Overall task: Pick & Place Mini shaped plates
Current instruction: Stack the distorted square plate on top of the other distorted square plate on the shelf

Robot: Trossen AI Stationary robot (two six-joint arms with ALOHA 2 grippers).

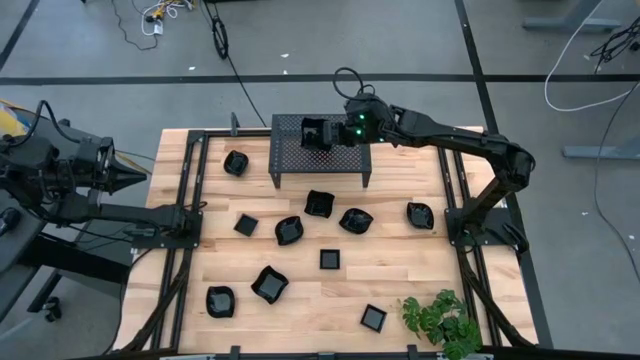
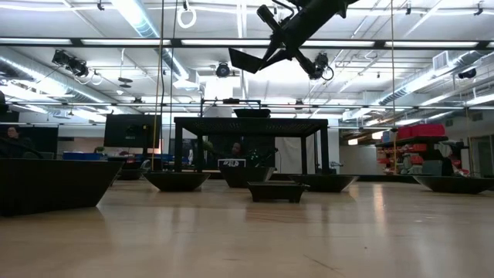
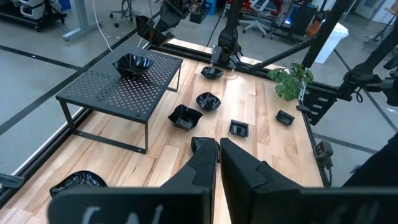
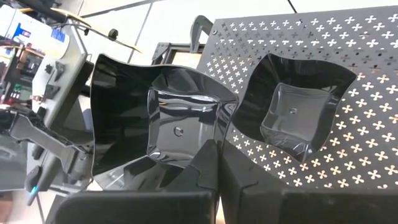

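From above, one dish [image 1: 318, 133] already sits on the metal stand [image 1: 345, 160], about eleven still dotted over the bench [image 1: 400, 270]. Right hand [image 1: 325, 135] hangs over the stand, pinching another. Left hand [image 1: 135, 177] waits shut off-bench. Right wrist cam: held plate [image 4: 161, 124] is glossy black, wavy-rimmed.

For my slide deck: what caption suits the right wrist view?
Right gripper holds a black mini plate above the perforated stand, beside another plate.
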